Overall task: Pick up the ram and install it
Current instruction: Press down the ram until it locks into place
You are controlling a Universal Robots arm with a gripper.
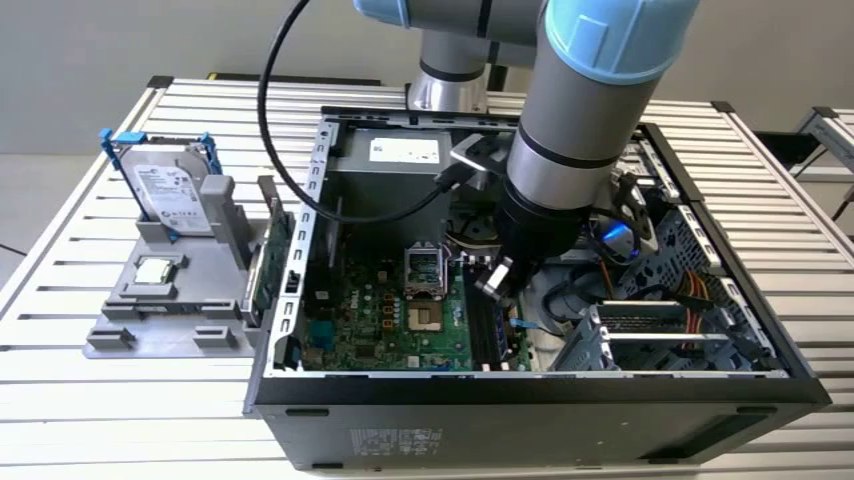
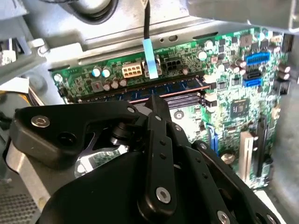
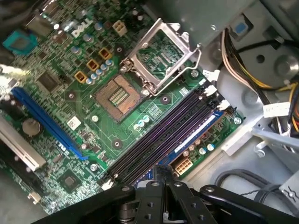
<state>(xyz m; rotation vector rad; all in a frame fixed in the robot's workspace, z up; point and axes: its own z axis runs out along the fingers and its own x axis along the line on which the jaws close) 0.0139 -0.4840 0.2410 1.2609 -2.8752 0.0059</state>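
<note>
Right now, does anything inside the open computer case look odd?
The hinged silver metal frame of the processor socket stands swung up, and the square socket beneath it is bare. The long dark-blue ram stick lies beside the empty black slots; whether it is fully seated, I cannot tell.
</note>
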